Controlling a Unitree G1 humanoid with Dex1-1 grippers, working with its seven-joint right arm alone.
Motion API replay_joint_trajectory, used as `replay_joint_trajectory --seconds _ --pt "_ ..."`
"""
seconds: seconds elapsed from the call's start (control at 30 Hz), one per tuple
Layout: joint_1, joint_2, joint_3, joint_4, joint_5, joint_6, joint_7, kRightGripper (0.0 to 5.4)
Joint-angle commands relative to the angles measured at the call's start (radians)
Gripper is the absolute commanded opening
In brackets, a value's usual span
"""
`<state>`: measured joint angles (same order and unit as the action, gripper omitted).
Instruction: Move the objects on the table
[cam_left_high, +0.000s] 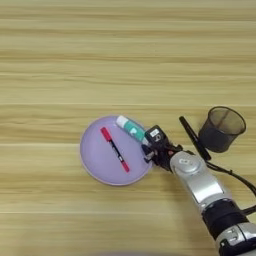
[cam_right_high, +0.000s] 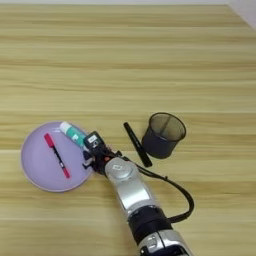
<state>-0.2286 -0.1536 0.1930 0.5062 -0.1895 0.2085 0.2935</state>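
A round lilac plate lies on the table at centre. On it a thin red pen lies diagonally, and a white-and-green glue stick rests at its upper right rim. My right gripper is at the plate's right edge, mostly shut, with its fingers on either side of the glue stick's right end. A slim black marker lies on the wood just right of the gripper. A black wire-mesh pen cup stands upright beyond it.
My silver forearm comes in from the bottom right, with a black cable looping beside it. The wooden table top stretches bare of things behind and left of the plate.
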Motion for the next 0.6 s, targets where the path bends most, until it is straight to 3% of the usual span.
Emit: replay_joint_trajectory --seconds 0.03,0.4,0.6 --pt "-0.052 -0.003 -0.023 -0.064 0.022 -0.032 -0.007 1.58" --pt "-0.051 -0.006 -0.046 -0.091 0.043 -0.031 -0.011 1.58" --pt "-0.023 -0.023 -0.074 -0.138 0.029 0.036 -0.049 1.58"
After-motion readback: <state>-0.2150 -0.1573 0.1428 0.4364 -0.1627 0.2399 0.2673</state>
